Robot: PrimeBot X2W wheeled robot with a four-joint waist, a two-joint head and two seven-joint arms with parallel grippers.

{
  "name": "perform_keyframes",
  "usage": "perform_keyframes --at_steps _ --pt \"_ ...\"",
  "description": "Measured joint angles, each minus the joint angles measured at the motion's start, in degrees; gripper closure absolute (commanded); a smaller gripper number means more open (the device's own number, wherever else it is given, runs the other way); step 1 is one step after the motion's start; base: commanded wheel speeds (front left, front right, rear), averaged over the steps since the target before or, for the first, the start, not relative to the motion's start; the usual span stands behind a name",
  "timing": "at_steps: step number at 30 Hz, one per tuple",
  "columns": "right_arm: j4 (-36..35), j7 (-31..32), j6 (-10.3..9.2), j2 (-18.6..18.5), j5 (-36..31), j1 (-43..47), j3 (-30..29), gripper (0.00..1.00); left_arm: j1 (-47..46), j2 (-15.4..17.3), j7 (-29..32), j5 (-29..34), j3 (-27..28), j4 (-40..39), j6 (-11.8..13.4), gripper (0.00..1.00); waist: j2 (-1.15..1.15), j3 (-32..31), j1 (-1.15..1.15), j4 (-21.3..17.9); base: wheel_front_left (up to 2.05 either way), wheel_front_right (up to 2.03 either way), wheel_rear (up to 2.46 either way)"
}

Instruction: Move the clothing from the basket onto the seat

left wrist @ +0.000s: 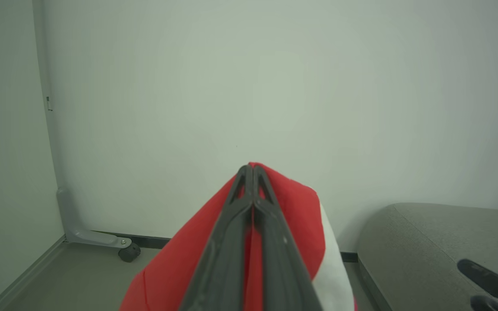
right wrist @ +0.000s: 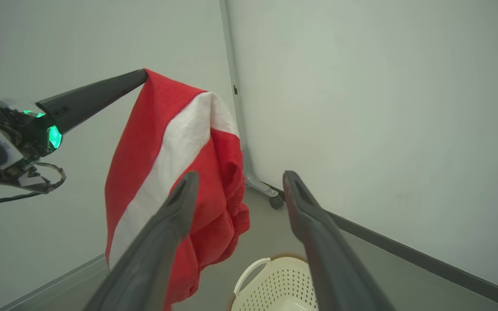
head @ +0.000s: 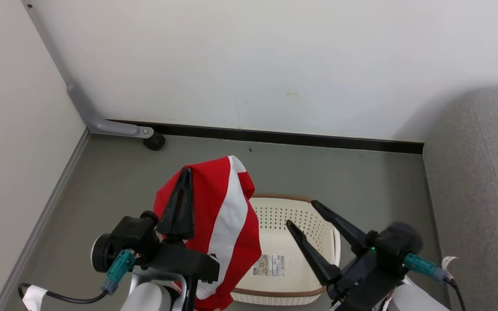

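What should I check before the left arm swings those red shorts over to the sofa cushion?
1. Grip: left gripper shut on the red shorts: ok.
2. Hem clear of the laundry basket rim: cannot tell, the lower hem is hidden.
3. Other arm: right gripper open, empty, apart from the cloth: ok.
4. Basket emptied: cannot tell, the shorts hide its left side.
5. Landing spot: sofa cushion on the robot's right, near end bare: ok.
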Motion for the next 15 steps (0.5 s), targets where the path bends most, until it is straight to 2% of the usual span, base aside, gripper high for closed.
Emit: perform_keyframes --at_steps 3,15 --pt "0.1 0.0 0.0 0.5 0.0 -1.5 2.8 0.0 -0.2 -0.2 0.7 0.5 -0.6 -0.6 0.0 1.0 0.0 0.1 0.0 0.3 0.0 0.0 0.0" --pt "3.2 0.0 0.0 0.9 0.0 -9.3 6.9 0.0 -2.6 -0.8 3.5 2.1 -5.7 -4.2 0.0 1.0 0.0 1.6 0.0 2.6 0.0 0.0 0.0"
